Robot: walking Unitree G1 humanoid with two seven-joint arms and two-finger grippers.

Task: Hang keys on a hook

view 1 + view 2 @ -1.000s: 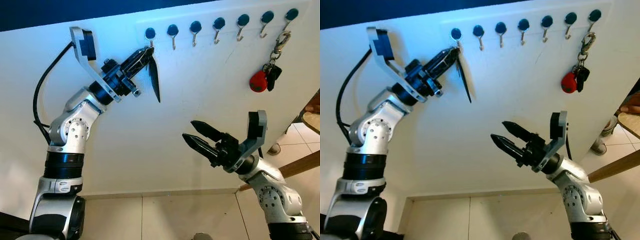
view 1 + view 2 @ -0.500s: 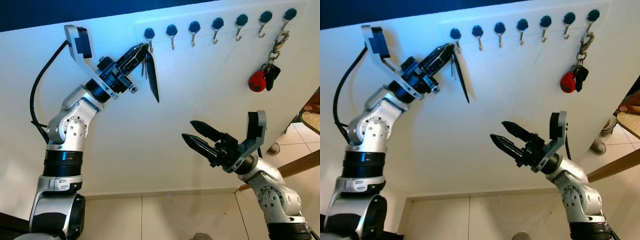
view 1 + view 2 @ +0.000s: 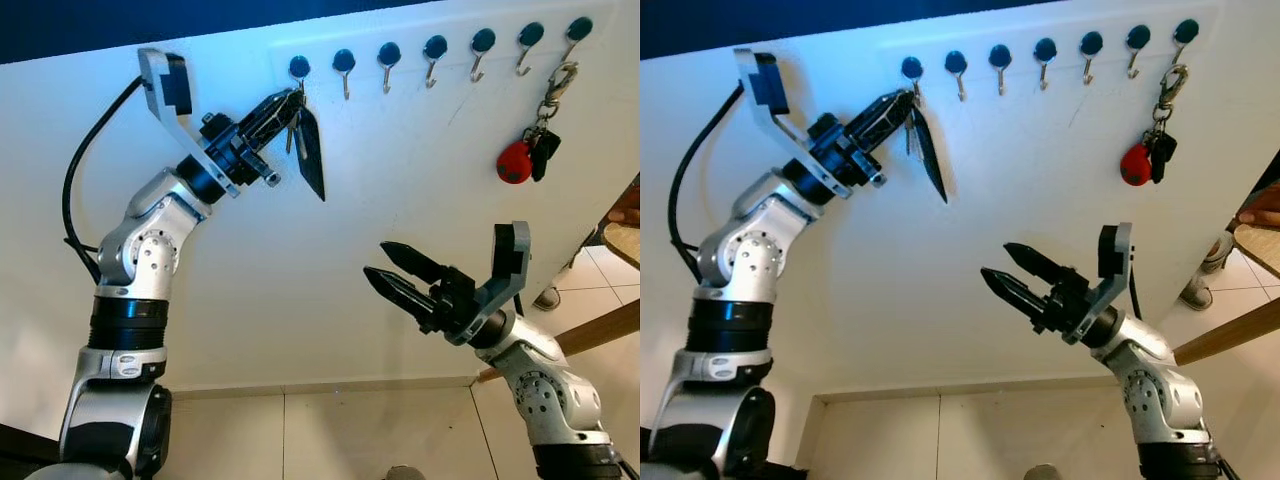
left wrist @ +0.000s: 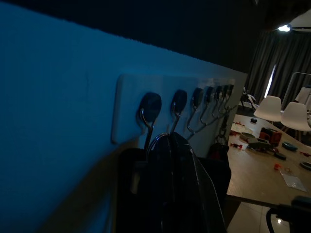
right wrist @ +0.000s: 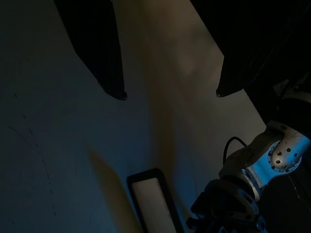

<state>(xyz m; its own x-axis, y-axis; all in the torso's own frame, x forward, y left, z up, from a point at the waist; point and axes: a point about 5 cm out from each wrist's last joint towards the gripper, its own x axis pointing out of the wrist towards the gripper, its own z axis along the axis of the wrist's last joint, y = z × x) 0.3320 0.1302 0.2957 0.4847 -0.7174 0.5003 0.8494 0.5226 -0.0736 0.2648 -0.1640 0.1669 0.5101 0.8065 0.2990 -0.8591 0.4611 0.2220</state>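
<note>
A bunch of keys [image 3: 291, 128] with a long black fob [image 3: 312, 155] hangs from my left gripper [image 3: 287, 103], which is shut on its ring. The gripper is raised against the white wall board, its tips just below the leftmost hook [image 3: 300, 72]. In the left wrist view the ring [image 4: 158, 141] sits right beside that hook [image 4: 148, 114]; I cannot tell whether it is over the hook's tip. My right gripper [image 3: 375, 258] hovers lower down in front of the wall, open and holding nothing; its fingertips [image 5: 114, 73] are spread wide.
Several blue-capped hooks run along the board [image 3: 430, 47]. Another key bunch with a red fob [image 3: 516, 162] hangs on the rightmost hook. A person's hand [image 3: 1265, 205], a shoe [image 3: 548, 298] and a wooden table leg [image 3: 600, 330] are at the right.
The left gripper drew back left from the hook half a second ago, then came back right and slightly up to it. The black fob swung with it. The right arm stayed still.
</note>
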